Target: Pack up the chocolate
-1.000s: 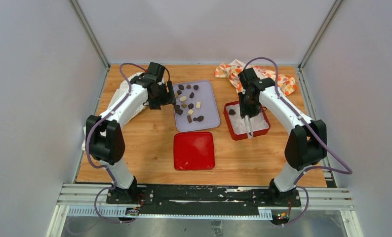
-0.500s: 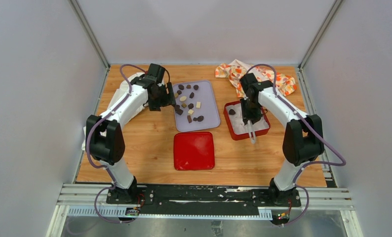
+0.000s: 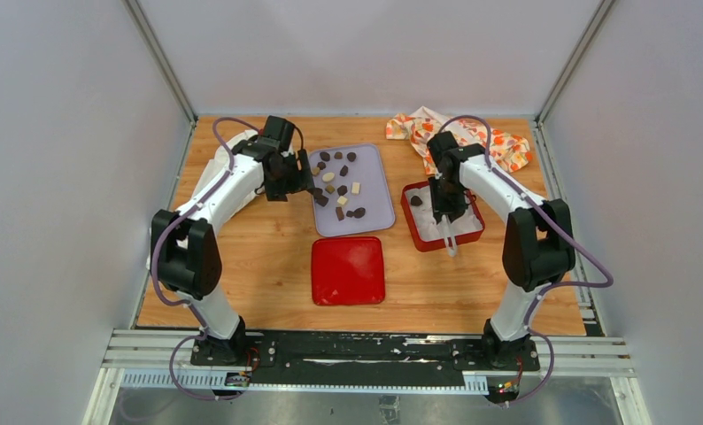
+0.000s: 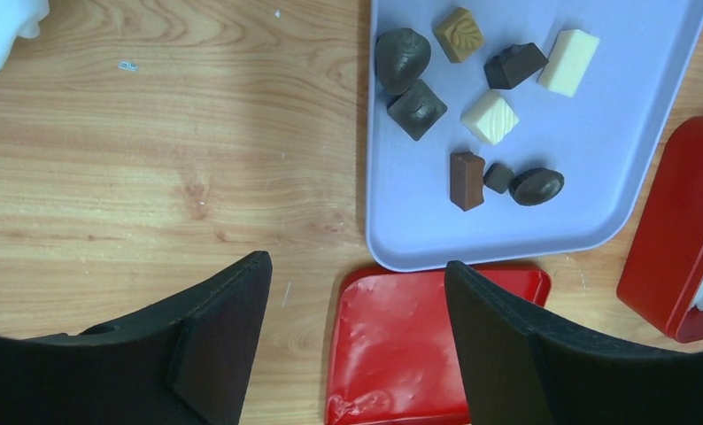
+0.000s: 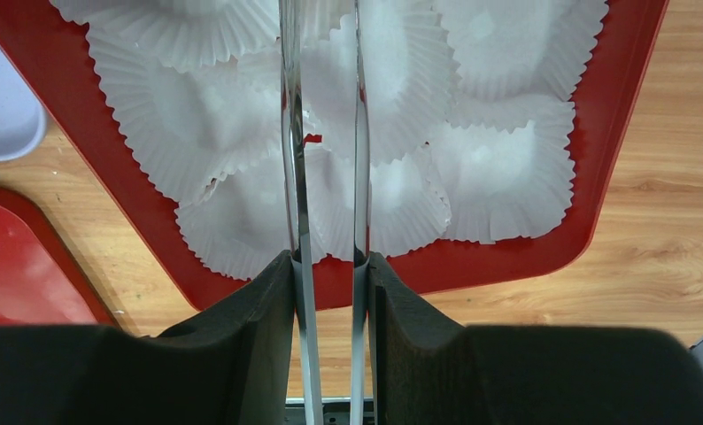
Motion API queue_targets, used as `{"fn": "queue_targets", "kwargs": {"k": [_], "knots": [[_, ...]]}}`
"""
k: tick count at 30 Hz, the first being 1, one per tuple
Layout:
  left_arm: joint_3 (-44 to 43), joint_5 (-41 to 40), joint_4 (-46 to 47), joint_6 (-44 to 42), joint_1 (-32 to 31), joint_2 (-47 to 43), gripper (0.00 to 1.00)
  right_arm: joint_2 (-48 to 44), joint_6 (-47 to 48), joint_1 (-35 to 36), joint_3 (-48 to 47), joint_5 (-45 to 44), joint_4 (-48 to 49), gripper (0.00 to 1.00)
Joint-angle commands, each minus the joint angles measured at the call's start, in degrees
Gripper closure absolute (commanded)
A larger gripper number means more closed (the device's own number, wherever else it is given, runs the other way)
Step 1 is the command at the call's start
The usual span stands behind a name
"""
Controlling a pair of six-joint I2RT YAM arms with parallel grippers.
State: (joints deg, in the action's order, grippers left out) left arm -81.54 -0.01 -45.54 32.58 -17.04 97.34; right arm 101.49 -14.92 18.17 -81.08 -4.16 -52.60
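A light-brown wooden tabletop (image 3: 242,266) with visible grain carries five things. Near its middle lies a pale lavender plastic tray with rounded corners (image 3: 379,211), its long sides running away from the arms. Just beside the tray's near edge lies a flat, glossy red square lid (image 3: 348,270), a thin strip of bare wood between them. To the right of the tray, tilted slightly, sits a shallow red box (image 3: 407,211). At the far right corner lies a crumpled white cloth with an orange pattern (image 3: 410,127). At the far left lies a crumpled white material (image 3: 208,173), partly hidden.
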Motion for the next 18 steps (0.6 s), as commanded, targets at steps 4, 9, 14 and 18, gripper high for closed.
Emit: {"fn": "queue_targets", "kwargs": {"k": [4,9,14,18], "knots": [[0.90,0.10,0.01,0.23,0.34,-2.24,0.23,0.65,0.73,-1.06,-2.33,-0.15,-0.17,0.56],[1.10,0.10,0.01,0.13,0.34,-2.24,0.23,0.48,0.98,-1.04,-2.32,-0.23,-0.35,0.55],[1.01,-0.96,0.02,-0.11,0.34,-2.37,0.23,-1.20,0.45,-1.01,-2.62,-0.06,-0.67,0.56],[0.86,-1.55,-0.02,-0.62,0.34,-2.37,0.23,-4.19,-0.02,-0.96,-4.59,0.44,-1.81,0.56]]}}
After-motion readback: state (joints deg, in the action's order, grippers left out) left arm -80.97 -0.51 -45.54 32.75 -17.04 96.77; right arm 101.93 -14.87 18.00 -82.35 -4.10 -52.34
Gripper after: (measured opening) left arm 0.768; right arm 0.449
